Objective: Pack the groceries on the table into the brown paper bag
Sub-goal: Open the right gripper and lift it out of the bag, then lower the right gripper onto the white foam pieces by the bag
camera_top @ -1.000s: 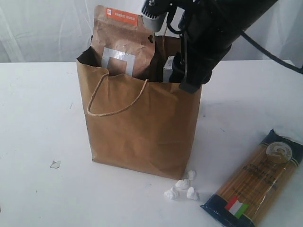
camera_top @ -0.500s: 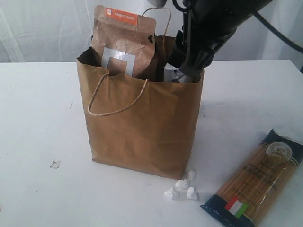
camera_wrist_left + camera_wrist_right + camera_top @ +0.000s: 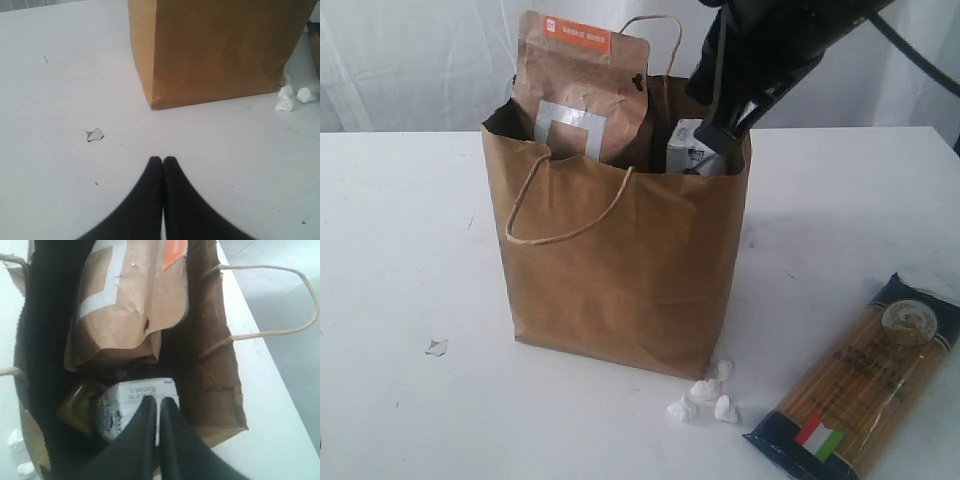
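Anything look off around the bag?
Small white crumpled lumps lie on the table by the front corner of the brown paper bag, and a torn paper scrap lies left of it in the exterior view. Neither looks like groceries.

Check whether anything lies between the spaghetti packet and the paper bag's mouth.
Only small white crumpled bits lie between the spaghetti packet and the brown paper bag. At the mouth, the pouch, the carton and the shut right gripper take up room.

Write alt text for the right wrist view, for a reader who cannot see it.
Looking down into the open brown paper bag: a brown-orange pouch stands beside a small white-blue carton. The shut right gripper hangs over the carton.
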Controlling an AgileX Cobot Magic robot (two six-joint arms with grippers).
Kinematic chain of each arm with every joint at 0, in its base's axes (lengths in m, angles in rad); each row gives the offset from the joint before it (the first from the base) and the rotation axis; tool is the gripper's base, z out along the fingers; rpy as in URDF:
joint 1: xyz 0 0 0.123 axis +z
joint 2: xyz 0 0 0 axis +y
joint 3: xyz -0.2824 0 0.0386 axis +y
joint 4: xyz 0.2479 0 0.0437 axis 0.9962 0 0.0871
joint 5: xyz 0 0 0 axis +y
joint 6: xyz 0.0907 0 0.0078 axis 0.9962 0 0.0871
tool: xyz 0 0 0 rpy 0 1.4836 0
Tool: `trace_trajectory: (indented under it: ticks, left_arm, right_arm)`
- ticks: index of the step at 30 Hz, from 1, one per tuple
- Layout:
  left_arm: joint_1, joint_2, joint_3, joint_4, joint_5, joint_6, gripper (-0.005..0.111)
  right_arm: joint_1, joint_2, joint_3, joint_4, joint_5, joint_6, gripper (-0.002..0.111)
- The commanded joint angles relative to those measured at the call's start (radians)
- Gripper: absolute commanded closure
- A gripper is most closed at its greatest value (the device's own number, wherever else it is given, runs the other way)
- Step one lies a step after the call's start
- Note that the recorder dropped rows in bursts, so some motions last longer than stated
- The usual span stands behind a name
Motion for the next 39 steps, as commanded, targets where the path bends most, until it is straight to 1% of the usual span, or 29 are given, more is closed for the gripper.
trace_trajectory:
  ticks: [1,6,13,16,21,27,33,37,39]
  left_arm:
    - [0.003,-0.004,0.004,-0.006,0.0,-0.009,0.107]
    - [0.003,-0.004,0.004,-0.006,0.0,-0.009,0.107]
    - [0.003,-0.004,0.004,-0.006,0.0,-0.009,0.107]
    - [0.003,-0.004,0.004,-0.006,0.0,-0.009,0.107]
    - [0.003,-0.004,0.004,-0.006,0.0,-0.009,0.107]
    - [0.003,-0.004,0.004,-0.006,0.0,-0.009,0.107]
    - [0.003,-0.004,0.004,-0.006,0.0,-0.009,0.107]
    - [0.003,-0.004,0.004,-0.006,0.0,-0.009,0.107]
    - [0.003,-0.004,0.004,-0.006,0.0,-0.009,0.107]
  right_arm:
    - [0.001,-0.007,-0.006,0.101,-0.014,0.003,0.108]
    - [0.001,-0.005,-0.006,0.118,-0.035,0.003,0.108]
    - [0.001,-0.054,0.006,0.071,0.016,0.026,0.108]
    - [0.001,-0.11,0.018,-0.023,0.012,0.098,0.108]
    - [0.001,-0.216,0.076,-0.159,0.036,0.285,0.108]
    - [0.001,-0.382,0.209,-0.17,0.041,0.409,0.108]
    - [0.001,-0.511,0.398,-0.189,0.087,0.499,0.108]
    - [0.001,-0.526,0.549,-0.123,0.103,0.477,0.107]
    - [0.001,-0.499,0.629,-0.049,0.089,0.402,0.103]
